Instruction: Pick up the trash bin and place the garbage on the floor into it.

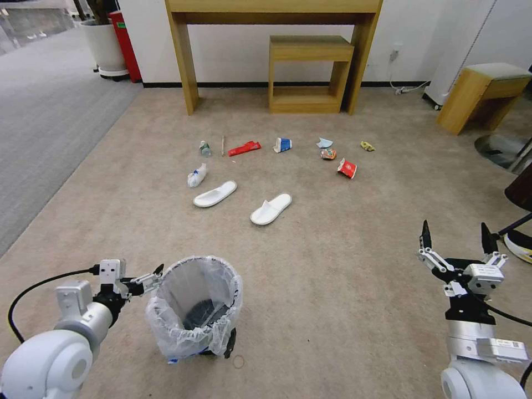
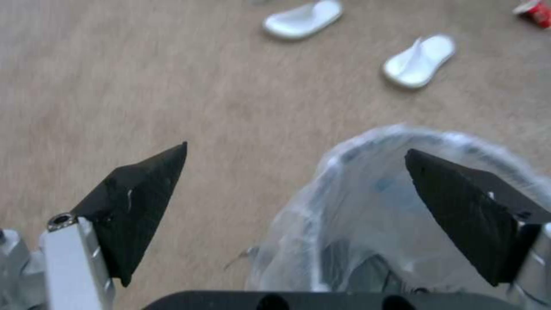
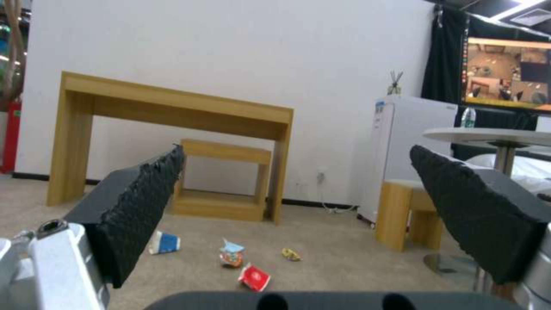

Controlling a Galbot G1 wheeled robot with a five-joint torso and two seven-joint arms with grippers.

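Slippers: two white slippers (image 1: 215, 194), side by side on the floor (image 1: 343, 260), at 12 o'clock from the bin.
Small litter: nine pieces behind them.
Trash bin (image 1: 194, 307): one, upright, near foreground.
Left gripper (image 2: 295, 157): wide open, straddling the bin's 9 o'clock rim, gripping nothing.
Right gripper (image 1: 455, 231): wide open, empty, at 3 o'clock.

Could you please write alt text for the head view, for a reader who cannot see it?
The open left gripper reaches the rim of the bag-lined bin standing on the tan carpet. The right gripper hangs open at the right. Farther off lie two slippers, cups, bottles and wrappers before a wooden table.
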